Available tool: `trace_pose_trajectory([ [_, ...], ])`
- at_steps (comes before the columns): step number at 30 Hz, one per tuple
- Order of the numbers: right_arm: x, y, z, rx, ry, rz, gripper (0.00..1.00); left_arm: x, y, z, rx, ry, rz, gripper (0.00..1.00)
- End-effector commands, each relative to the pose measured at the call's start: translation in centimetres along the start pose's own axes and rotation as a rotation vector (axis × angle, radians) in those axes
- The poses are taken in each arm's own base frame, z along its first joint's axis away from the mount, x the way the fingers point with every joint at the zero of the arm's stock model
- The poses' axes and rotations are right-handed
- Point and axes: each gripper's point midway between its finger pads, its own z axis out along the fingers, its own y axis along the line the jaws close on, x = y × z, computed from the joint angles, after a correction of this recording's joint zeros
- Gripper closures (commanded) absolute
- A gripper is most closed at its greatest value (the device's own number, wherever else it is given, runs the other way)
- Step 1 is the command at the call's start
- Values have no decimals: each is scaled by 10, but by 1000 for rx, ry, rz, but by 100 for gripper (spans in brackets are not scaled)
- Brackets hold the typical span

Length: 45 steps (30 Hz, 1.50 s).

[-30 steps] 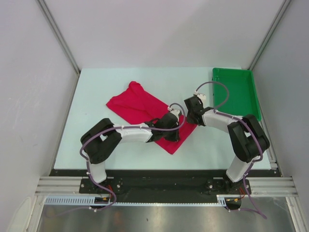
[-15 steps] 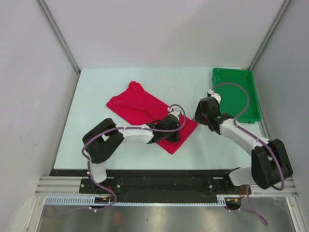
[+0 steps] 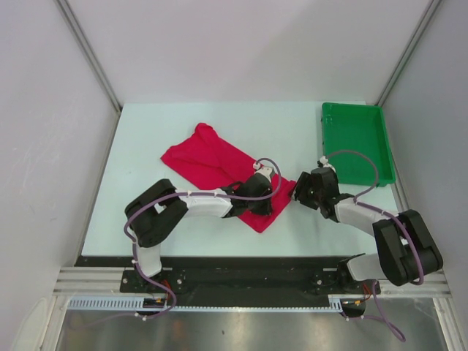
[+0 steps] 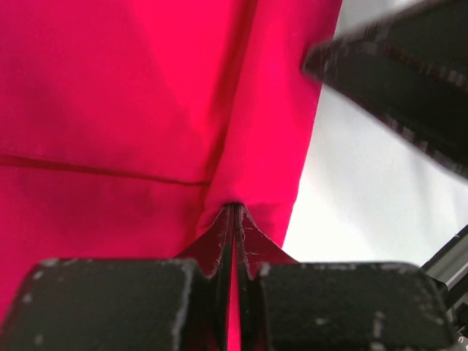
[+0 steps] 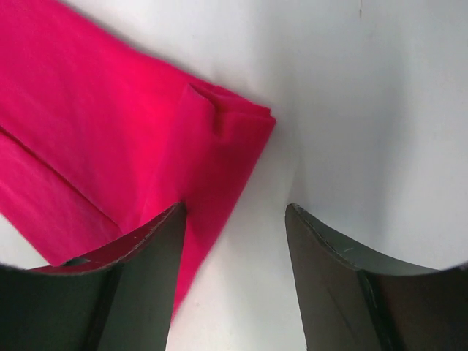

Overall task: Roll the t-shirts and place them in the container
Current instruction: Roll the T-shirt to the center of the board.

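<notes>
Pale table [image 3: 146,131] inside a grey-walled cell carries the crimson t-shirt [image 3: 208,157], folded to a long strip lying diagonally near centre; the green tray [image 3: 387,146] stands well apart at far right. Risk: a one-sided pull may skew or unfold the strip (only one end is pinched). Left gripper [image 4: 232,213]: fingers clamped on a pucker of fabric at the shirt's near end. Right gripper [image 5: 234,212]: fingers spread wide, holding nothing, straddling the shirt's corner edge.
</notes>
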Motion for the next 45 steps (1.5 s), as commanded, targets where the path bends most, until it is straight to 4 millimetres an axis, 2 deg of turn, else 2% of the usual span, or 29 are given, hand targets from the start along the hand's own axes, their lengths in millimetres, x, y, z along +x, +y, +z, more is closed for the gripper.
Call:
trace_pose_trajectory([
  [1, -21, 18, 2, -120, -102, 68, 37, 7, 10, 2, -37, 0, -10, 96],
  [6, -20, 13, 3, -132, -127, 92, 35, 7, 10, 3, -35, 2, -9, 96],
  [15, -18, -2, 26, -107, -116, 125, 37, 8, 9, 3, -27, 3, -3, 96],
  [20, -13, -12, 32, -48, -96, 106, 50, 5, 8, 0, -21, -8, 8, 96],
  [22, -9, -19, 32, -12, -81, 99, 52, 3, 6, -2, -12, -14, 16, 96],
  [25, -6, -27, 34, 34, -53, 76, 66, 2, 4, -4, 5, -22, 31, 95],
  [26, -11, -22, 35, 30, -57, 67, 71, -1, 2, -7, 13, -33, 37, 94],
  [27, -13, -24, 35, 57, -65, 48, 72, -2, 0, -8, 19, -39, 44, 93],
  [29, -9, -26, 34, 95, -39, 21, 73, -9, -3, -15, 34, -60, 65, 89],
  [30, -14, -23, 34, 104, -49, 7, 73, -12, -6, -18, 38, -72, 73, 87],
  [33, -13, -26, 33, 143, -32, -8, 72, -20, -13, -29, 48, -99, 111, 73],
  [34, -9, -30, 33, 160, -17, -10, 73, -23, -14, -32, 44, -109, 133, 64],
  [38, -8, -31, 33, 173, -3, -21, 74, -34, -23, -46, 22, -148, 210, 52],
  [39, -8, -31, 33, 175, 1, -21, 75, -32, -30, -49, 21, -150, 237, 50],
  [40, -9, -30, 33, 174, 0, -24, 75, -23, -25, -49, -14, -115, 275, 48],
  [41, -8, -31, 34, 178, 5, -24, 75, -27, -23, -51, -54, -132, 295, 47],
  [42, -8, -30, 34, 178, 7, -24, 75, -21, -29, -51, -59, -122, 325, 46],
  [44, -9, -28, 35, 173, 8, -27, 76, -15, -26, -51, -120, -112, 366, 43],
  [45, -7, -29, 35, 176, 14, -27, 76, -9, -30, -52, -127, -107, 390, 42],
])
